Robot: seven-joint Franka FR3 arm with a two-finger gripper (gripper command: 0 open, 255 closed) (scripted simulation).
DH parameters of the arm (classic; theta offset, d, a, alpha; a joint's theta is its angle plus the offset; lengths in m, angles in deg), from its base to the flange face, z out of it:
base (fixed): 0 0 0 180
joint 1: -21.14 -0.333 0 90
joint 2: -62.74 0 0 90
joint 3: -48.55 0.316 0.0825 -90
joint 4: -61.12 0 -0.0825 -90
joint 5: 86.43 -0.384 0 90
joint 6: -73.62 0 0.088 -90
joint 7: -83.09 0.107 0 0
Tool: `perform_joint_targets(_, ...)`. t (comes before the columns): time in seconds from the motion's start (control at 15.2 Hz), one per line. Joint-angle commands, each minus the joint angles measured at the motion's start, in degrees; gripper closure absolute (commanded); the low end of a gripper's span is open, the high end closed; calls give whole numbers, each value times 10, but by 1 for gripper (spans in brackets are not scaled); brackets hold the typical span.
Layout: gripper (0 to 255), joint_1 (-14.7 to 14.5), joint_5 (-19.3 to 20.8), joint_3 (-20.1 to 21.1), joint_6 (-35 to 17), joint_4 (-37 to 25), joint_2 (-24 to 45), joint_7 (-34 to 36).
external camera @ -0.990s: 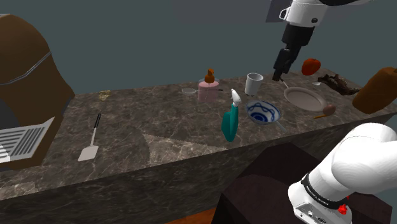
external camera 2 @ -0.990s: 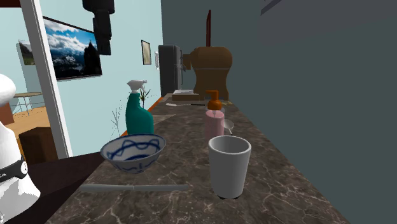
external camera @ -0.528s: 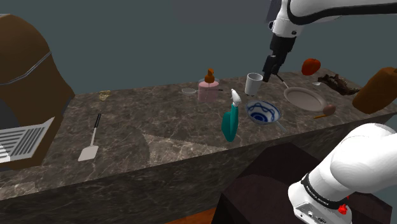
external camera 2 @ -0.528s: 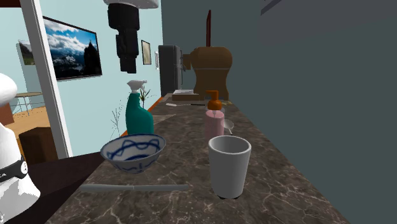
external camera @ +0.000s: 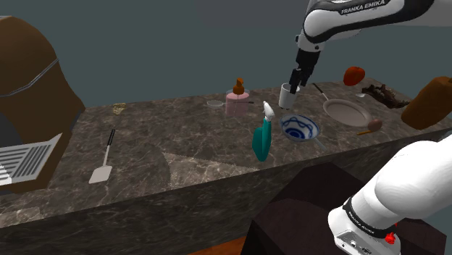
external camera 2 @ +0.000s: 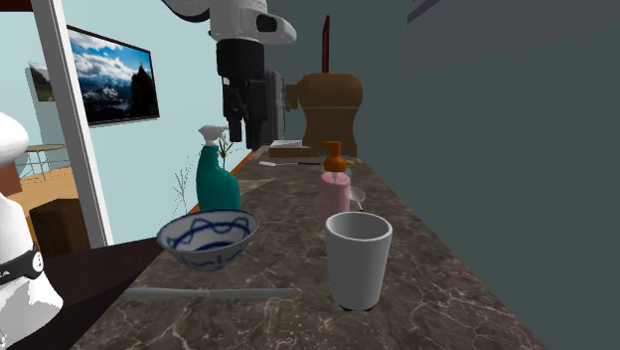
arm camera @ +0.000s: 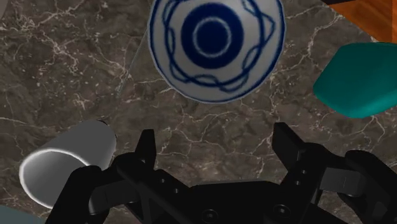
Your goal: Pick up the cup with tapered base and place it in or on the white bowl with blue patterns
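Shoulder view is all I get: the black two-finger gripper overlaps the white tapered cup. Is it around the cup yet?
Observer: No. In the wrist view the white tapered cup lies outside the black two-finger gripper, beside one finger.
Operator: Fingers open?
Observer: Yes, they stand apart over the dark marble countertop.
Operator: Height?
Observer: In the second exterior view it hangs above the cup's rim, off toward the white bowl with blue patterns.

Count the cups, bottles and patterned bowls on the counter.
Cups: 1, the cup
Bottles: 2, the spray bottle and the soap bottle
Patterned bowls: 1, the bowl
Total: 4
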Motion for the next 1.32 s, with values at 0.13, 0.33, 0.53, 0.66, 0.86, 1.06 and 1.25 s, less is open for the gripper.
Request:
perform_joint_targets(0.13,0,7,-1,-20,-42,-44,83,-24)
perform_joint_targets(0.33,0,14,-6,-33,-68,-82,144,-43)
perform_joint_targets(0.53,0,22,-16,-43,-89,-125,207,-62)
perform_joint_targets(0.66,0,30,-25,-48,-100,-157,249,-75)
perform_joint_targets(0.86,0,43,-39,-53,-111,-212,314,-93)
perform_joint_targets(1.06,0,45,-40,-52,-125,-205,321,-94)
perform_joint_targets(1.25,0,46,-44,-52,-145,-195,331,-96)
